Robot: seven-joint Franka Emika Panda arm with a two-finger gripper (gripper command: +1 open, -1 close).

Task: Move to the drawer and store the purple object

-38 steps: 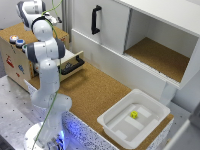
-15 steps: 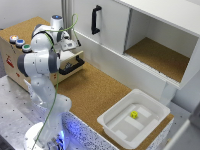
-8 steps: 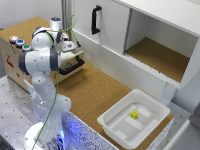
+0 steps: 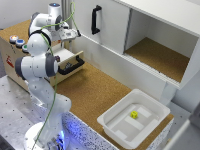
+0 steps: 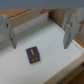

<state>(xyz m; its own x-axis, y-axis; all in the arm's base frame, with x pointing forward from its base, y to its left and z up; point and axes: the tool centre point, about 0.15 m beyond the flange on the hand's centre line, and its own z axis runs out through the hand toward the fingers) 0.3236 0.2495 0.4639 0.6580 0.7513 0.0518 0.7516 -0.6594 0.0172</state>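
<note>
The drawer (image 4: 70,59) is pulled open from the brown wooden box (image 4: 11,56), with its black bar handle (image 4: 71,68) facing the cork table. My gripper (image 4: 70,34) hangs over the open drawer. In the wrist view the purple object (image 5: 33,54), a small block, lies on the drawer's pale floor (image 5: 55,62). My gripper (image 5: 38,45) is open above it. One finger (image 5: 67,30) stands on each side of the block, and neither touches it. The block is hidden in the exterior view.
A big white cabinet (image 4: 112,25) with a black vertical handle (image 4: 95,20) stands behind the drawer, with an open compartment (image 4: 155,52) beside it. A white plastic tray (image 4: 116,123) holding a small yellow object (image 4: 134,114) sits near the table's front. Round coloured items (image 4: 17,40) lie on the box.
Since 2.5 s ago the arm has bent from upright and swung the gripper over the open drawer. Over the last second it has moved up.
</note>
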